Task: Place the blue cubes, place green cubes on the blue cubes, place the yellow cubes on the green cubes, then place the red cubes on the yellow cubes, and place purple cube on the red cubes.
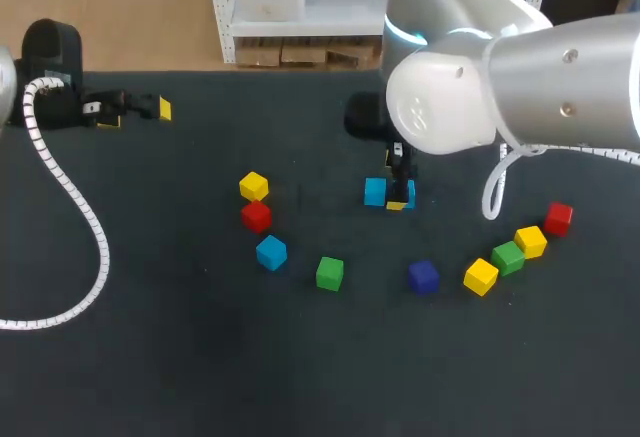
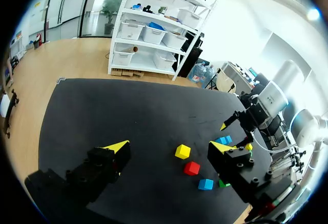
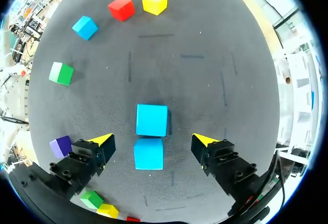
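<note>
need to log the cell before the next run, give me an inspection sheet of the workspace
surface: dark table, flat
job's things: two blue cubes side by side mid-table; loose around them a third blue cube, two green cubes, three yellow cubes, two red cubes, one purple cube; nothing stacked
clutter: nothing seen
grippers: left claw open, empty, at the far left; right claw open over the blue pair
cables: white coiled cable lies on the table's left side
surroundings: white shelves with bins beyond the table
</note>
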